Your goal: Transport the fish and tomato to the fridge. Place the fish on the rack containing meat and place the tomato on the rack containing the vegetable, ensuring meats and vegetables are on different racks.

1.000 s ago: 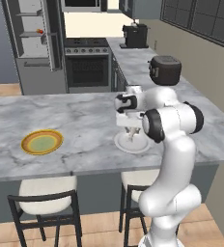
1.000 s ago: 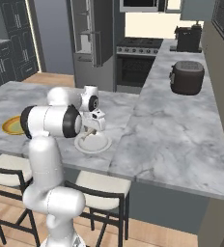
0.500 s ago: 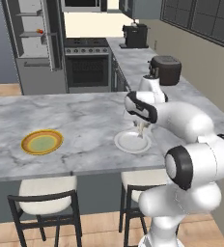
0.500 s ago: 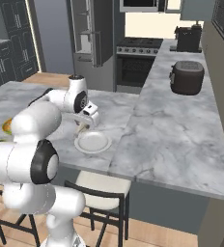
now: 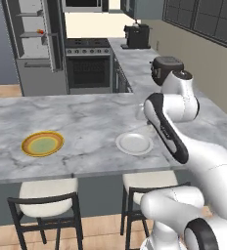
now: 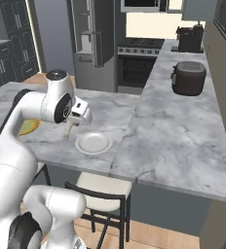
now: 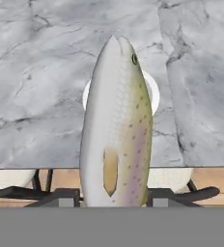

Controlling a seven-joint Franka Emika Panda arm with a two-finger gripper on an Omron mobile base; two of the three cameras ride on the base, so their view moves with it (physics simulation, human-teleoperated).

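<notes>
The fish (image 7: 116, 125), pale silver with a speckled olive and pink flank, stands head-up in the hand view, and my gripper (image 7: 112, 198) is shut on its tail end. In the right base view the fish (image 6: 70, 130) hangs from the gripper (image 6: 76, 120) well above the counter, left of the white plate (image 6: 93, 143). The fridge (image 5: 34, 44) stands open at the far left of the left base view. A small red ball on one of its shelves looks like the tomato (image 5: 40, 33). The meat and the vegetable are too small to make out.
A marble island (image 5: 86, 122) lies in front of me, with an orange-rimmed plate (image 5: 42, 143) at its left. Two stools (image 5: 42, 200) stand under the near edge. A black oven (image 5: 88, 68) is beside the fridge. A dark appliance (image 6: 188, 78) sits on the right counter.
The arm has swung round at its joints. The hand, shut on the fish, has risen well above the counter.
</notes>
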